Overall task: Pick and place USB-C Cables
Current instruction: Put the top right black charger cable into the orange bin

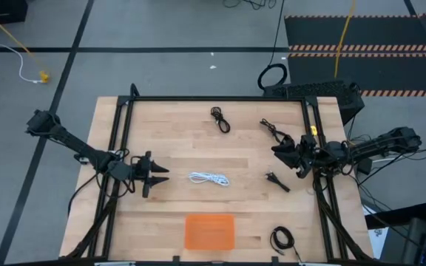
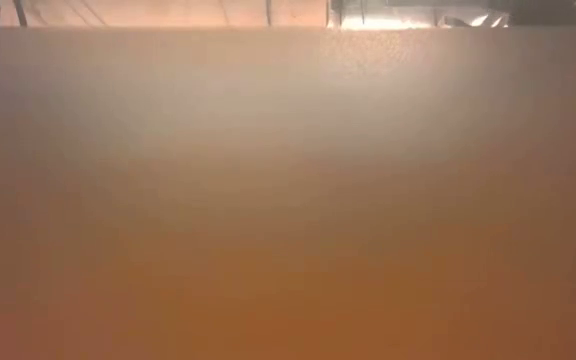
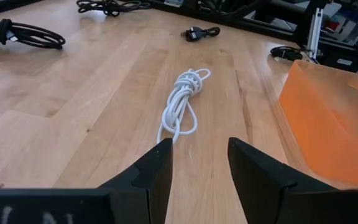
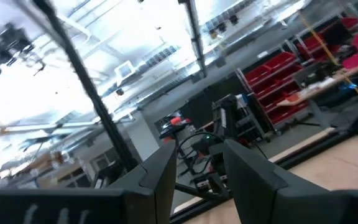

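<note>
L gripper (image 1: 160, 176) open, empty; white coiled USB-C cable (image 1: 209, 179) just right of it, long axis left-right. R gripper (image 1: 293, 154) open, empty, farther.

**Two dark arms, black from base to fingertip**

From my seat, both arms read as matte black, built of slim jointed links. On my overhead feed the left arm (image 1: 80, 151) ends in a gripper (image 1: 156, 176) with two pointed, wedge-like fingers. The right arm (image 1: 376, 144) looks bulkier at the wrist, with thin black cables trailing off its outer end, and its gripper (image 1: 291, 151) shows as a dark cluster. On the left wrist feed the fingers (image 3: 154, 174) are smooth, angular black plastic, with faint white marks on the housing beneath them.
</note>
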